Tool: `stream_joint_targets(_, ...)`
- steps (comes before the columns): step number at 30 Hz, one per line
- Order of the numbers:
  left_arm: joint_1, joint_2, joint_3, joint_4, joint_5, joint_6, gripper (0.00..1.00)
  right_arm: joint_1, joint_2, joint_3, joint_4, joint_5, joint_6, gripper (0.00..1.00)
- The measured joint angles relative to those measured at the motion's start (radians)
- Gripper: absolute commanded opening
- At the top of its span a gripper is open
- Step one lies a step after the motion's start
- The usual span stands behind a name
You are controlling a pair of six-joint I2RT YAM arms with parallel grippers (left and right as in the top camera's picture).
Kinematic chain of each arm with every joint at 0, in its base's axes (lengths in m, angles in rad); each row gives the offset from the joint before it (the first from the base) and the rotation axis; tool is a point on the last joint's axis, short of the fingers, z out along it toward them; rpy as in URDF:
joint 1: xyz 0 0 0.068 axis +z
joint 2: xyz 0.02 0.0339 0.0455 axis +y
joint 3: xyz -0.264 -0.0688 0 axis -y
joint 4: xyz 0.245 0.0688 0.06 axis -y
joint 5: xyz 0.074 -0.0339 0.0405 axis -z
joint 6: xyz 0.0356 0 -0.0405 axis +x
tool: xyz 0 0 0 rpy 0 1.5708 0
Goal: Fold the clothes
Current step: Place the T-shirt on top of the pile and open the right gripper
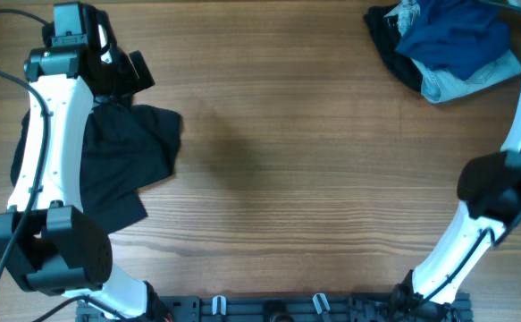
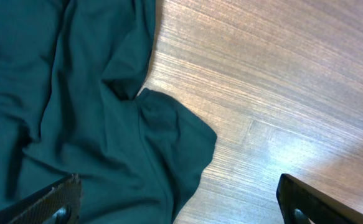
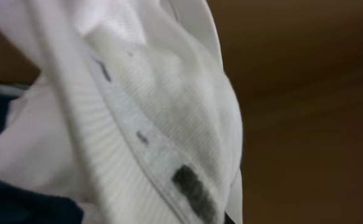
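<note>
Seen from overhead, the left gripper point(image 1: 117, 67) stood released at about 10 o'clock of the table point(image 1: 287, 152). It was above a dark garment point(image 1: 130, 161) that lay toward 9 o'clock. A pile of clothes point(image 1: 452, 45) sat at 1 o'clock, near the far edge. The right arm point(image 1: 501, 192) rose along the 3 o'clock side toward it, and its gripper was outside the frame. The middle showed only wood, so we judged there was wide room for spreading.

At the left wrist, the fingertips point(image 2: 53, 202) stood wide apart and held nothing. The dark garment filled the side from 7 to 12 o'clock.

At the right wrist, the white T-shirt point(image 3: 169, 93) hung just before the lens. Its ribbed band ran from 11 to 5 o'clock, with dark blue cloth point(image 3: 19, 208) at 7 o'clock. The fingers were hidden. The right gripper was clenched, and we judged that it pinched this shirt, so the right arm was the nearer one.
</note>
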Motion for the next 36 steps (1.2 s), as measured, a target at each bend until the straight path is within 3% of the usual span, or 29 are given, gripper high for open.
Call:
stream_joint_targets(9,0.000,0.000,0.000,0.064,0.000,-0.003,1.00,-0.075,0.107,-0.014,0.095,0.004,0.040,0.04)
stream_joint_targets(17,0.000,0.000,0.000,0.065,0.000,-0.004,1.00,-0.001,0.165,-0.014,0.005,0.009,0.122,0.04)
stream_joint_targets(20,0.000,0.000,0.000,0.068,0.000,-0.004,1.00,0.047,0.178,-0.014,-0.073,0.010,0.133,0.18)
stream_joint_targets(26,0.000,0.000,0.000,0.071,0.000,-0.004,1.00,0.189,0.209,-0.014,-0.255,0.008,0.164,0.24)
stream_joint_targets(27,0.000,0.000,0.000,0.072,0.000,-0.004,1.00,0.204,0.216,-0.014,-0.271,0.008,0.173,0.30)
stream_joint_targets(28,0.000,0.000,0.000,0.071,0.000,-0.004,1.00,0.216,0.222,-0.014,-0.284,0.007,0.185,0.56)
stream_joint_targets(29,0.000,0.000,0.000,0.071,0.000,-0.004,1.00,0.224,0.225,-0.014,-0.300,-0.001,0.208,1.00)
stream_joint_targets(36,0.000,0.000,0.000,0.071,0.000,-0.004,1.00,0.225,0.225,-0.014,-0.355,-0.045,0.278,1.00)
